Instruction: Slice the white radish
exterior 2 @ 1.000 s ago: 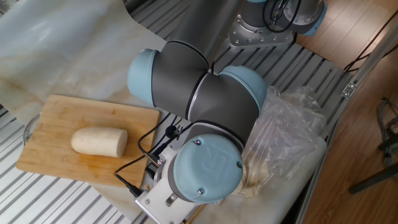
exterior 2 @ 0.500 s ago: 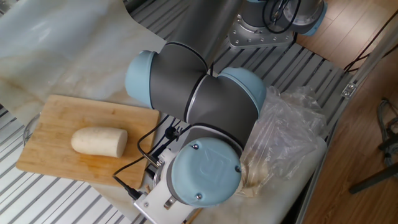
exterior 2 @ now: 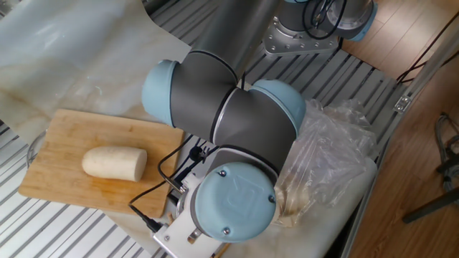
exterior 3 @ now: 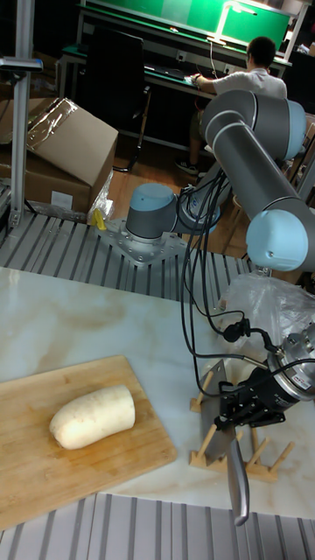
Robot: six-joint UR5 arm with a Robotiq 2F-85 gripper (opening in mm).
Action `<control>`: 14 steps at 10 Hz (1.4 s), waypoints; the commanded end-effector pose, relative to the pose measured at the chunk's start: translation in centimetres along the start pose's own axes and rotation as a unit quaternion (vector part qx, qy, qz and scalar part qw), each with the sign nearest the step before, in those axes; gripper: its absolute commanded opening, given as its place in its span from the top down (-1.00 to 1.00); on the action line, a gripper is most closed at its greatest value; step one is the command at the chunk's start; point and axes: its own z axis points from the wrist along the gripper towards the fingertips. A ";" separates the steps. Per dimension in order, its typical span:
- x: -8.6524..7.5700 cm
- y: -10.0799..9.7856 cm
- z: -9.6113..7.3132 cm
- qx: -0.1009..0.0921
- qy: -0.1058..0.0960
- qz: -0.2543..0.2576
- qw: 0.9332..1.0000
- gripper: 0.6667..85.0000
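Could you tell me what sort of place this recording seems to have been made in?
Most likely a robotics lab or workshop rather than a kitchen: the arm's base is bolted to a slatted metal bench, cardboard boxes sit on the floor behind, and a person works at a green-topped desk in the background.

Fixed view overhead, tall view frontal, both w/ cutting board (exterior 2: 86,154)
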 end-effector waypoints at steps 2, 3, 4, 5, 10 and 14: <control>0.3 0.0 -0.2 -0.003 0.008 0.012 1.000 0.92; 0.3 0.0 -0.3 -0.003 0.009 0.012 1.000 0.98; 0.3 0.0 -0.5 -0.003 0.009 0.011 1.000 0.98; 0.4 0.0 -0.9 -0.005 0.009 0.011 1.000 0.98; 1.2 -0.9 -6.5 -0.042 0.014 -0.009 0.999 0.98; 1.8 -4.1 -12.6 -0.054 0.011 -0.033 0.998 0.98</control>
